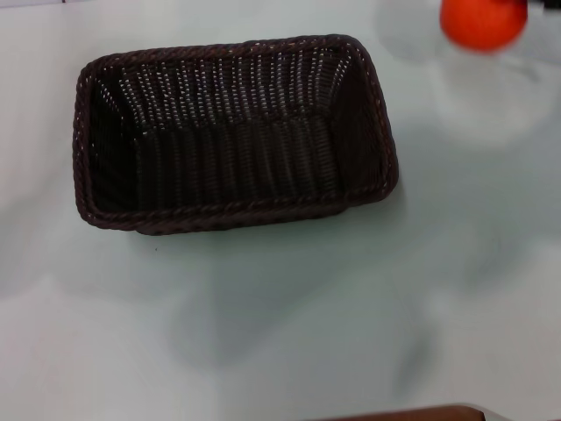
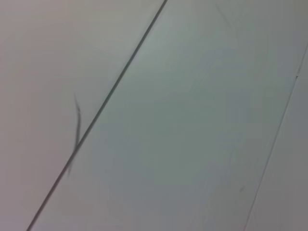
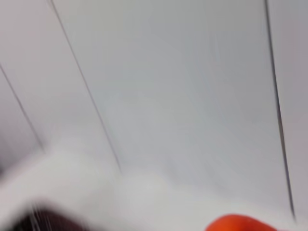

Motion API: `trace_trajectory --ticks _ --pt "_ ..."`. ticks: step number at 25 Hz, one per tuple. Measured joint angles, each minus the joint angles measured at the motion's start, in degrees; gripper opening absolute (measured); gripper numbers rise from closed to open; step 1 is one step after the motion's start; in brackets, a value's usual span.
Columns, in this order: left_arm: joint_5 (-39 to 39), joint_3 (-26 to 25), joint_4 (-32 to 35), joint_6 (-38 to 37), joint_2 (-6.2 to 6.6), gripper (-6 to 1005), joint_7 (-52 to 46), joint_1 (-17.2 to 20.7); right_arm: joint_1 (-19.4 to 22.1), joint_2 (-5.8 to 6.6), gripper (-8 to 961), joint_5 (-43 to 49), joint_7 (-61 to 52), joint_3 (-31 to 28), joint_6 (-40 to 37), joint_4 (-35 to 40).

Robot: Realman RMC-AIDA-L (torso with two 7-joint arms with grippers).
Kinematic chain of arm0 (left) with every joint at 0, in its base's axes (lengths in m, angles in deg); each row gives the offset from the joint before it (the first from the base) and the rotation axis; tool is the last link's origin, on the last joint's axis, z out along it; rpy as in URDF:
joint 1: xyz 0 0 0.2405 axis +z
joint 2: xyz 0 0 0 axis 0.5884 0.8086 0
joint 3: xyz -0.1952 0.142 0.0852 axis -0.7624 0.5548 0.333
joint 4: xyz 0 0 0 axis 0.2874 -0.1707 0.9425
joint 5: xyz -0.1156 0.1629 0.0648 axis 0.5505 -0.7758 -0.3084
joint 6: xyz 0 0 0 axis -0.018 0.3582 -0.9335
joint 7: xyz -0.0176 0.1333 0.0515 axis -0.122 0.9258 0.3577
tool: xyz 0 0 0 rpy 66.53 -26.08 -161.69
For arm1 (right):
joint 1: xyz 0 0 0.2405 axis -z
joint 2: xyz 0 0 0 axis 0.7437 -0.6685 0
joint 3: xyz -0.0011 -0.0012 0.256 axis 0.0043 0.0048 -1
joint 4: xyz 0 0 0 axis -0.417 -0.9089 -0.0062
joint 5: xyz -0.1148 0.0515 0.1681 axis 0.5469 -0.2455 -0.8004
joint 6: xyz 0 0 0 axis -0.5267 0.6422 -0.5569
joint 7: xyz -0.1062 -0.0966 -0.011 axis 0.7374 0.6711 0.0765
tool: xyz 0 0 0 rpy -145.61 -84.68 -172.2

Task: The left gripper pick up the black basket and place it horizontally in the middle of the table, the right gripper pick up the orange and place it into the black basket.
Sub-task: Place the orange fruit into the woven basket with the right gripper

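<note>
The black basket (image 1: 235, 132) lies lengthwise across the table (image 1: 289, 324), left of centre in the head view, open side up and empty. A dark corner of it shows blurred in the right wrist view (image 3: 43, 219). The orange (image 1: 482, 22) is at the far right, cut by the head view's top edge, with a soft shadow on the table below it. It also shows in the right wrist view (image 3: 238, 224), close to the camera. A small dark sliver of the right gripper (image 1: 526, 5) touches the orange's right side. The left gripper is out of view.
The left wrist view shows only a pale panelled surface (image 2: 192, 120) with thin dark seams. A brown edge (image 1: 412, 414) shows at the near border of the head view.
</note>
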Motion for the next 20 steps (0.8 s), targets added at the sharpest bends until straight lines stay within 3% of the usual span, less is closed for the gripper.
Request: trace_trajectory --ticks 4,7,10,12,17,20 --pt "0.07 -0.01 0.0 -0.01 -0.03 833 -0.13 0.21 0.51 -0.04 59 -13.82 3.61 -0.14 -3.55 -2.46" --pt "0.07 -0.02 0.0 -0.11 -0.07 832 -0.29 0.22 -1.4 -1.43 57 -19.52 5.78 3.2 -6.31 -3.86" --pt "0.07 -0.01 -0.16 -0.12 -0.07 832 -0.32 0.25 -4.56 -3.69 58 -20.31 6.25 7.94 -7.29 -3.92" --pt "0.07 -0.01 -0.38 -0.14 -0.08 832 -0.46 0.29 -6.57 -4.47 58 -19.24 5.87 12.17 -7.35 -3.93" --pt "0.07 -0.01 -0.53 -0.19 -0.06 832 -0.83 0.67 -9.22 -5.39 154 -16.13 4.43 18.14 -5.93 -4.19" --pt "0.09 0.0 -0.53 -0.21 -0.09 831 -0.83 0.8 -9.37 -5.87 278 -15.83 4.72 19.05 -4.37 -4.21"
